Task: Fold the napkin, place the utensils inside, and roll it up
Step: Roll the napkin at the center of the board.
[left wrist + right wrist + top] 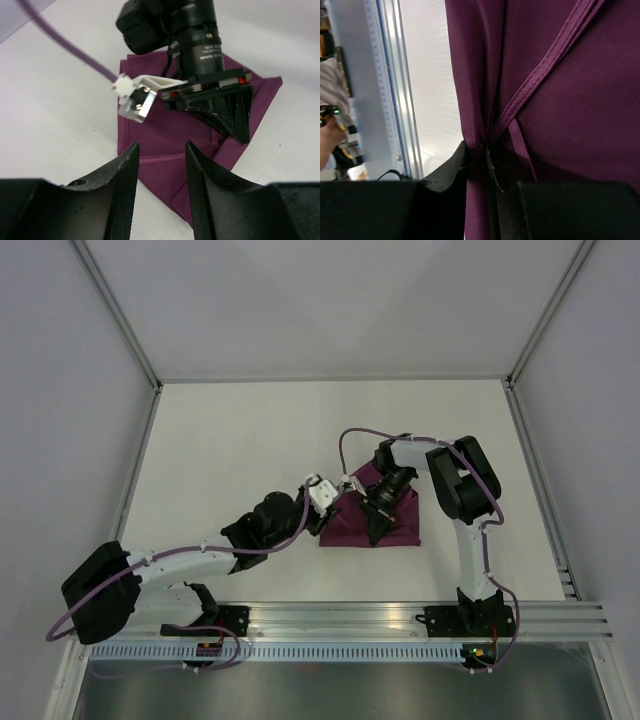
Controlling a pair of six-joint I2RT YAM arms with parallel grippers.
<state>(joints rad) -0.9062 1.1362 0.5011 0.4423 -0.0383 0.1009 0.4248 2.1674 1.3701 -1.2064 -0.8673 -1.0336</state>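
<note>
The plum-purple napkin (pixel 395 525) lies folded small on the white table, right of centre. It also shows in the left wrist view (pixel 165 137) and fills the right side of the right wrist view (pixel 555 90). My right gripper (pixel 378 530) points down on it and is shut on a fold of the cloth (pixel 479 155). My left gripper (pixel 318 512) hovers at the napkin's left edge, open and empty (pixel 161 165), its fingers over the middle of that edge. The utensils are not visible in any view.
A metal rail (pixel 400 618) runs along the table's near edge. Grey walls with metal posts (pixel 135 350) enclose the white table (pixel 250 440). The right arm's wrist and camera (pixel 200 45) stand close in front of my left gripper.
</note>
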